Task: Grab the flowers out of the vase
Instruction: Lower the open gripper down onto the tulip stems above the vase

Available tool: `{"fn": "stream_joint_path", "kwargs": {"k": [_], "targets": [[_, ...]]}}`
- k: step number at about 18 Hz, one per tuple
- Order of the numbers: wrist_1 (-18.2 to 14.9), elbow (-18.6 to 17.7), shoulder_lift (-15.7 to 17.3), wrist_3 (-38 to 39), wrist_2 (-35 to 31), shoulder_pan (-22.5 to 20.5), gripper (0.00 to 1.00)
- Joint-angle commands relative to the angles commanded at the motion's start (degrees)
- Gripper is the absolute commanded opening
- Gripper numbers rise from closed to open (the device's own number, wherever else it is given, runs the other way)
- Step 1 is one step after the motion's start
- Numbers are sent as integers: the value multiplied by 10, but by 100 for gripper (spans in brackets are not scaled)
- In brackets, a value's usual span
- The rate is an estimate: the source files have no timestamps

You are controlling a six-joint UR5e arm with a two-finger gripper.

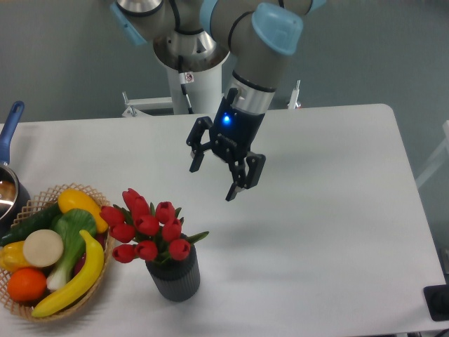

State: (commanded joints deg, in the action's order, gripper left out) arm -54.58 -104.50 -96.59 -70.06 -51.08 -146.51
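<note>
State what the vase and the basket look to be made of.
The vase: matte dark grey, vertically ribbed, likely ceramic or plastic; the look leaves it open. The basket: tan woven wicker, its open lattice rim showing the weave.
</note>
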Motion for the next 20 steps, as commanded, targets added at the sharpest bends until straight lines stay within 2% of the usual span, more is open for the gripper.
{"fn": "stream_joint_path", "kwargs": {"k": [2, 5, 8, 11, 16, 20], "targets": [[8, 7, -22, -2, 23, 1, 100], [45, 9, -47, 3, 67, 2, 100], [49, 9, -55, 2, 72, 2, 100], [64, 12, -68, 1, 115, 1, 100], [67, 13, -78, -4, 119, 2, 100], [91, 16, -91, -4, 114, 11, 100]]}}
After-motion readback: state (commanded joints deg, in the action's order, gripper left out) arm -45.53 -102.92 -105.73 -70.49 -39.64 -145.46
